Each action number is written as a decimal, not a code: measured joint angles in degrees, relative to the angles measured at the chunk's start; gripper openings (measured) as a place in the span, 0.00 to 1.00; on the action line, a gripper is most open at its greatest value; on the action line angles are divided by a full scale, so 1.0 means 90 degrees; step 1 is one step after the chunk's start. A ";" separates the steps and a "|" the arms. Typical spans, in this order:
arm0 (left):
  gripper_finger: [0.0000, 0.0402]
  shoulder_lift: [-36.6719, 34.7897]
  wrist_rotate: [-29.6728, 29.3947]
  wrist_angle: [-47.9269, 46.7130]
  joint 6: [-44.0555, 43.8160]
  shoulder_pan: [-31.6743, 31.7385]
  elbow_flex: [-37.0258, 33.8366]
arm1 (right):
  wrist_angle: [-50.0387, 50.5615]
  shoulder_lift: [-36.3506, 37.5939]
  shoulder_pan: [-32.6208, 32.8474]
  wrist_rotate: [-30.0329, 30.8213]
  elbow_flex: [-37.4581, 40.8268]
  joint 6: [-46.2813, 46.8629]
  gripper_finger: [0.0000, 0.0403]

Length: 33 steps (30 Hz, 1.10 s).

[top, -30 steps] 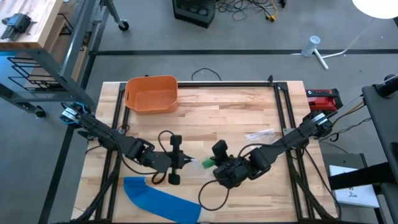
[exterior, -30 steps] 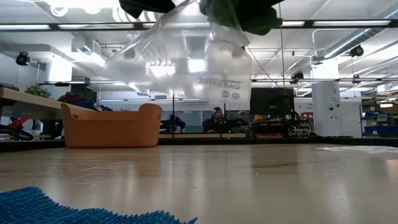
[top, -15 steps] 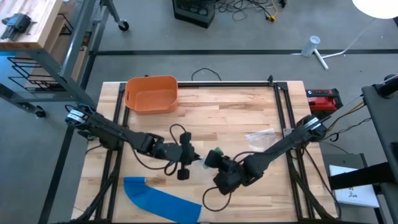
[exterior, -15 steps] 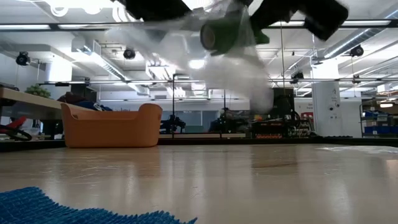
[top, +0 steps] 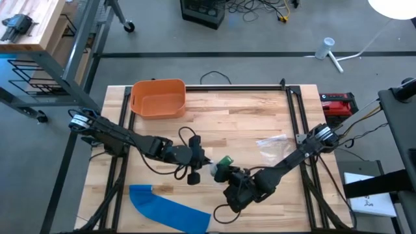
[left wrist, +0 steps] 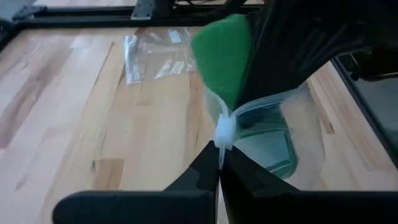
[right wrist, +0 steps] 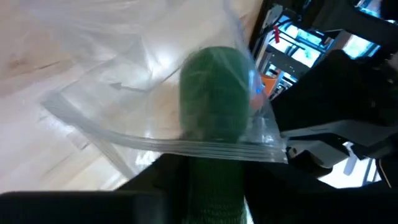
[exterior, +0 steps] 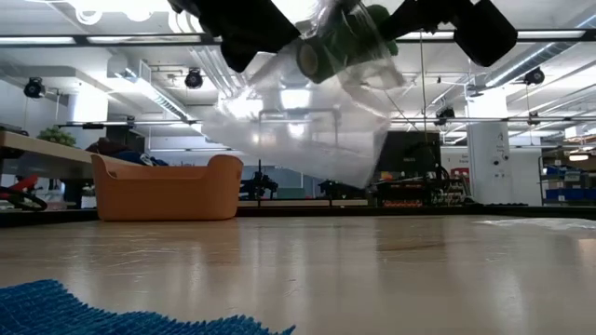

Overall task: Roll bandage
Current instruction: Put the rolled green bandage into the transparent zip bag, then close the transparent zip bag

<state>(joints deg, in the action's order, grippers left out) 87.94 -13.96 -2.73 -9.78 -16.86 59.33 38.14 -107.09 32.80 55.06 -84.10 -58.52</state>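
Green bandage roll [exterior: 335, 42] at clear bag's [exterior: 307, 140] mouth, orange bin [top: 158, 97] apart

Orange plastic basin [top: 158, 97] stands near the far left corner of the wooden desk [top: 240, 117]. Blue cloth [top: 170, 210] lies flat at the near edge. An empty clear bag [top: 271, 141] lies toward the right side. Red device [top: 338, 104] sits just off the right edge.

Glossy clear plastic bag [exterior: 307, 130], green cloth bandage roll [right wrist: 214, 102], wood table [top: 240, 117]
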 joint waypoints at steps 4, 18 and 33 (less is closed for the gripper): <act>0.00 0.0000 -0.0016 0.0052 0.0386 -0.0015 0.0000 | 0.0008 0.0000 0.0053 -0.0011 -0.0142 0.0116 0.47; 0.00 -0.0095 -0.0067 -0.0065 0.0866 -0.0146 -0.0005 | 0.1433 0.0358 0.0304 -0.0222 -0.0899 0.3360 0.68; 0.00 -0.0823 -0.0606 -0.0663 0.0602 -0.0450 -0.0010 | 0.2496 0.1169 0.0341 -0.1992 -0.0857 1.0407 0.60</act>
<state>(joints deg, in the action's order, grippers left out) 80.53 -19.42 -8.69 -4.36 -20.92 59.24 60.60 -96.57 35.87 37.13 -91.81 35.14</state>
